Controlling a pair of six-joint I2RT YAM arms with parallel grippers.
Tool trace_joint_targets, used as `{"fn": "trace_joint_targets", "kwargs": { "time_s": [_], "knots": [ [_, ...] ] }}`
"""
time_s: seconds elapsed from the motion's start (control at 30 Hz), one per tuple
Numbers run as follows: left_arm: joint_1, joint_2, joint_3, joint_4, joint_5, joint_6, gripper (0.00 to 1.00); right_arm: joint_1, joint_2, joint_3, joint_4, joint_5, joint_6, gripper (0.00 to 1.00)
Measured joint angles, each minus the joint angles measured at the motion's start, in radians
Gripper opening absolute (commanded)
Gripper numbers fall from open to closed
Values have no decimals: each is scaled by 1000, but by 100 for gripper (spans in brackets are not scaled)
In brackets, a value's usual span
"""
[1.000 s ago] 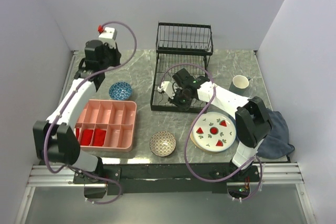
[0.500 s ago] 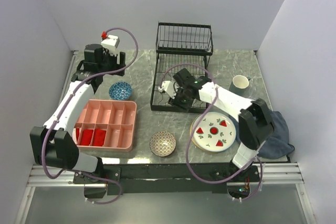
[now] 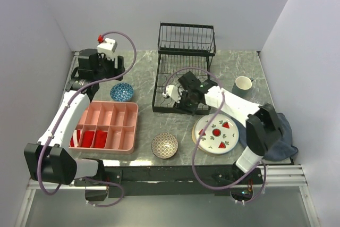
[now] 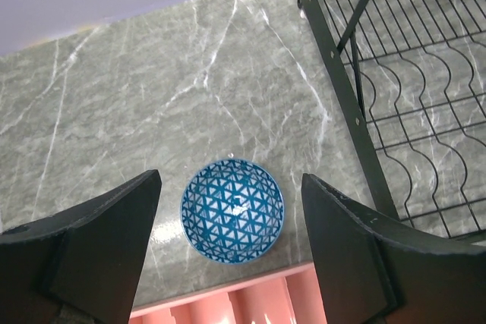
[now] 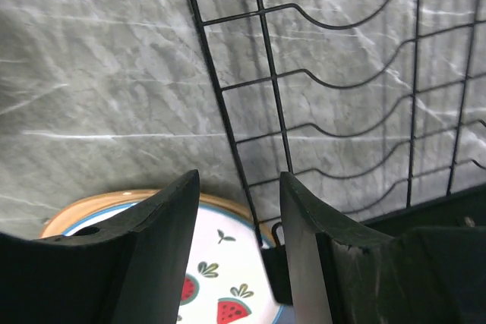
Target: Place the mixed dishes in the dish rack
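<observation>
Left gripper (image 4: 228, 256) is hovering open straight above the small blue triangle-patterned ceramic bowl (image 4: 232, 210), framing it for a grasp; black wire two-tier dish rack (image 4: 395, 73) is standing rightward. Right gripper (image 5: 239, 252) is hanging open, empty.

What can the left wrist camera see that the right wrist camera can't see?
Only the left wrist view shows the small blue patterned bowl, sitting on the table between the left gripper's open fingers, plus the pink tray's edge. Only the right wrist view shows the watermelon plate, below the right gripper, with a tan rim showing around it. Both show the black wire dish rack and the grey marble table.
</observation>
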Motion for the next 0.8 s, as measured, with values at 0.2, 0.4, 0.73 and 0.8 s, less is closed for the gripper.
{"fn": "trace_joint_targets", "kwargs": {
  "time_s": [0.2,0.4,0.73,0.8],
  "knots": [
    [0,-15,-27,-13,8,1,81,-11,87,65,-27,-1,-51,23],
    [0,-19,-36,-21,14,2,81,-23,123,108,-85,-53,-119,0],
    [0,-19,-55,-20,19,2,81,-71,154,127,-148,-111,-293,0],
    [1,-19,-59,-20,21,2,81,-79,155,123,-159,-109,-322,0]
  ]
}}
